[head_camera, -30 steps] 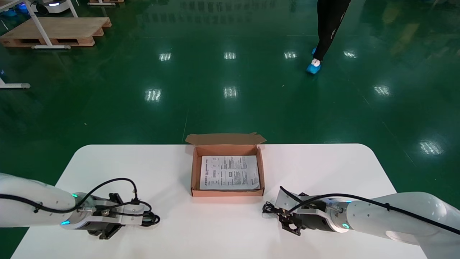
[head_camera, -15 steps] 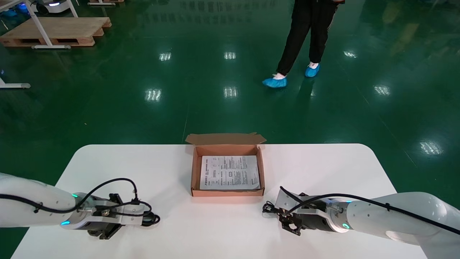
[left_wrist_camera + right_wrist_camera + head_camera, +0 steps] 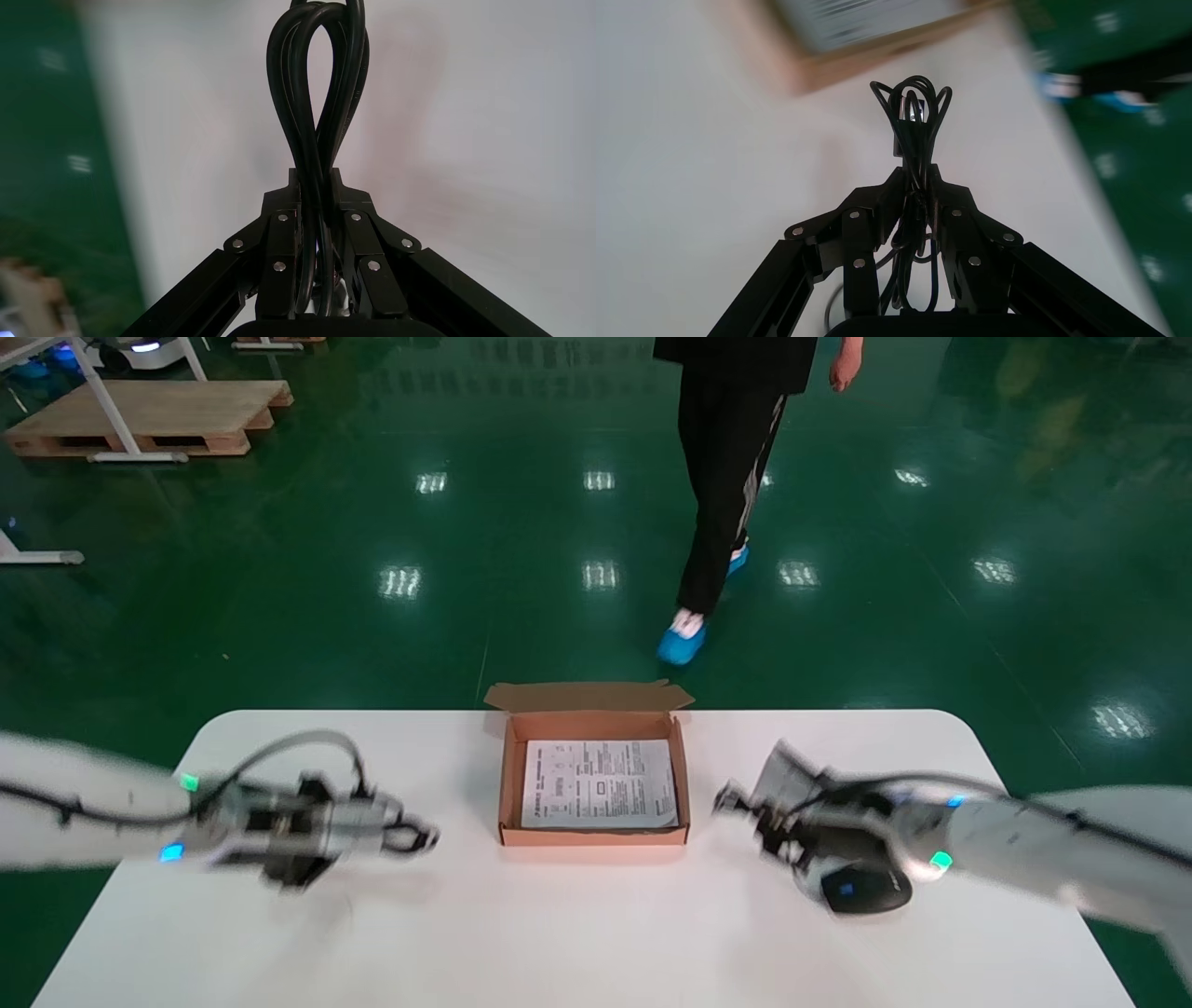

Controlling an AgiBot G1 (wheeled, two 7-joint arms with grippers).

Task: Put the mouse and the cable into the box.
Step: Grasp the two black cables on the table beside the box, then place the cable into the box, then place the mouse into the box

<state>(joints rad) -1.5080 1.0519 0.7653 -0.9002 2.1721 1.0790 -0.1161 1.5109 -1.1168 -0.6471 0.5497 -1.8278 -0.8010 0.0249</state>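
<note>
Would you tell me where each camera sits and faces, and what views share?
Head view: on the head, looking forward and down at table and box; left arm and right arm show.
Left wrist view: behind the left gripper, shut on the cable, facing the table.
Right wrist view: behind the right gripper, shut on the mouse cord, facing the box.
Shared: the box, head and right wrist views.

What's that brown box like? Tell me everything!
The box is brown cardboard, shallow and open, its lid flap folded back on the far side. A printed sheet of paper lies flat inside, nothing else. It sits on the white table between the left gripper, shut on a black cable, and the right gripper, shut on the mouse's cord. Neither touches it.
</note>
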